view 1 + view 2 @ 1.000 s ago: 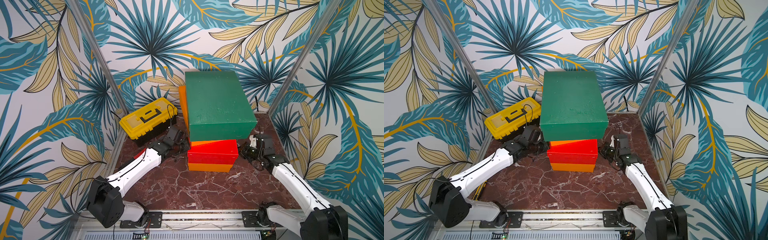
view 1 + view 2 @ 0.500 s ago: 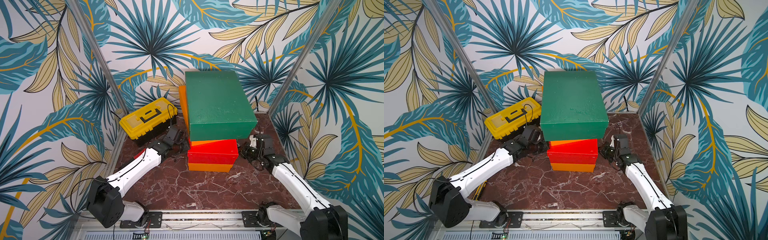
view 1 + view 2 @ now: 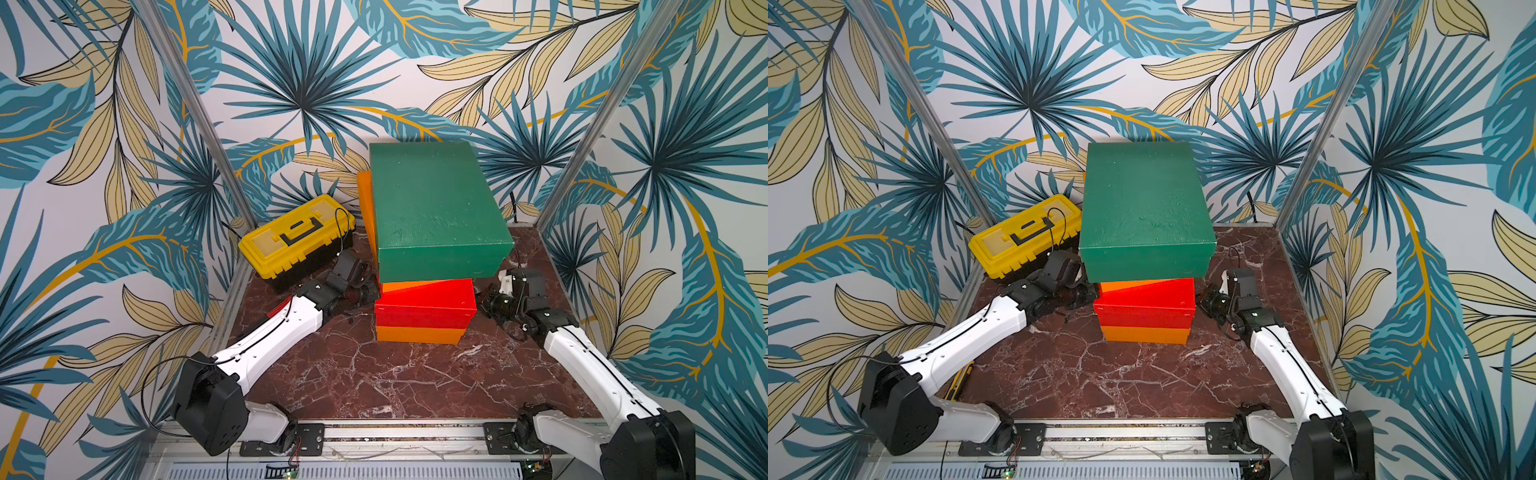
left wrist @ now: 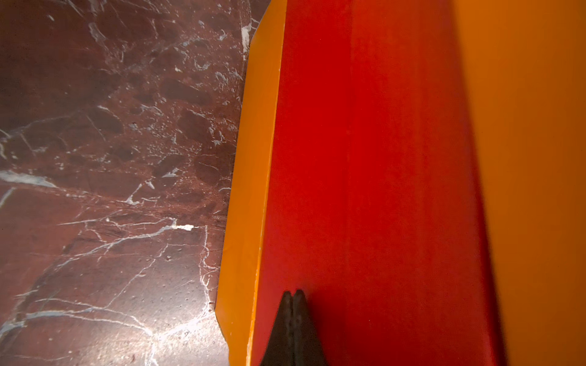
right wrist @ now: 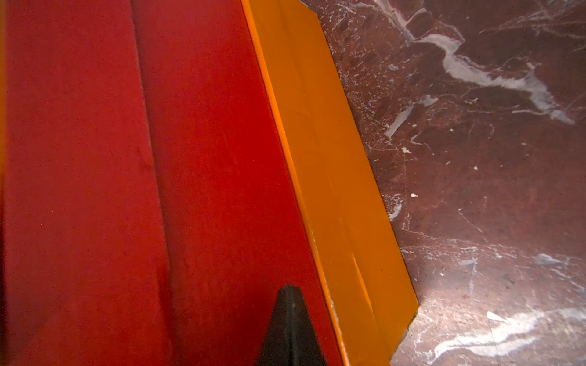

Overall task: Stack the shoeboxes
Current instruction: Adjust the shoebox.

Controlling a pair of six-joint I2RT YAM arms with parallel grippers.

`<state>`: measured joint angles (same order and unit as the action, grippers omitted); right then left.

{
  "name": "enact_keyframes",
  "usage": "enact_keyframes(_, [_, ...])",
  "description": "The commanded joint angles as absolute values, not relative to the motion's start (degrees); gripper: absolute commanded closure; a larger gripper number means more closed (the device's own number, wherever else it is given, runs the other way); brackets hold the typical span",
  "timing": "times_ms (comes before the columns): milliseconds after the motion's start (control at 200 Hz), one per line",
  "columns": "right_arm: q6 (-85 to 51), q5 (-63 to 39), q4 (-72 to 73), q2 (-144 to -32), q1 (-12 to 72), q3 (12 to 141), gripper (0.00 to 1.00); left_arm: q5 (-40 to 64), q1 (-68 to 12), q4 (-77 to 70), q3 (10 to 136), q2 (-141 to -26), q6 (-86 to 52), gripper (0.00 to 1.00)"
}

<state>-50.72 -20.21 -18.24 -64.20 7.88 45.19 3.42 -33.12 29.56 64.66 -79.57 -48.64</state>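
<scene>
Centrally stacked on the red-brown marbled worktop (image 3: 374,374), four high: shoeboxes (image 3: 1144,216), plain matte cardboard, rectangular and lidded. From the bottom up: lower orange shoebox (image 3: 415,335), red shoebox (image 3: 424,309), upper orange shoebox (image 3: 365,208), green shoebox (image 3: 436,208). Long axes laid roughly from the near edge toward the back. Upper orange shoebox twisted slightly off the red one, seen as a thin wedge at the front and a strip on the left. Green shoebox topmost, set back from the front and overhanging the right side of those beneath.

Left claw (image 4: 293,294) pressed together, tip set against the red shoebox's left side. Right claw (image 5: 289,288) likewise pressed together, tip against the opposite red side.

Beyond the left arm (image 3: 270,340), just beside the stack: yellow plastic toolbox (image 3: 297,237) with black handle, set askew. Leaf-patterned walls (image 3: 124,124) on three sides.
</scene>
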Motion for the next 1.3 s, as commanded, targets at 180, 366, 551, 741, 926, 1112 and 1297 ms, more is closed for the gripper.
enact_keyframes(180, [-49.31, -24.09, -18.1, -64.05, 10.0, 43.95, 0.98, 7.91, -35.16, 24.13, 68.42, -77.62, -48.26, 1.0])
enact_keyframes(366, [-48.99, -23.32, -18.9, -63.17, 10.02, 43.96, 0.98, 8.66, -34.97, 24.13, 69.26, -79.23, -47.9, 1.0])
enact_keyframes(551, [-48.83, -23.2, -18.92, -63.69, 10.02, 43.88, 0.98, 8.26, -34.04, 24.9, 68.36, -78.54, -47.48, 0.99])
enact_keyframes(741, [-48.54, -23.08, -19.23, -63.64, 9.93, 44.42, 0.98, 6.42, -31.97, 27.99, 67.52, -74.17, -45.79, 0.99])
enact_keyframes(926, [-47.83, -22.44, -21.0, -63.25, 9.59, 45.26, 0.98, 1.08, -30.85, 30.28, 64.15, -66.11, -43.43, 0.98])
enact_keyframes(1112, [-47.21, -21.74, -23.29, -61.82, 8.88, 45.88, 0.98, -0.87, -30.66, 34.23, 62.6, -59.6, -41.64, 0.97])
enact_keyframes(1297, [-44.85, -19.43, -28.31, -58.73, 7.02, 47.26, 0.98, -0.03, -30.59, 35.24, 62.6, -58.27, -41.07, 0.97])
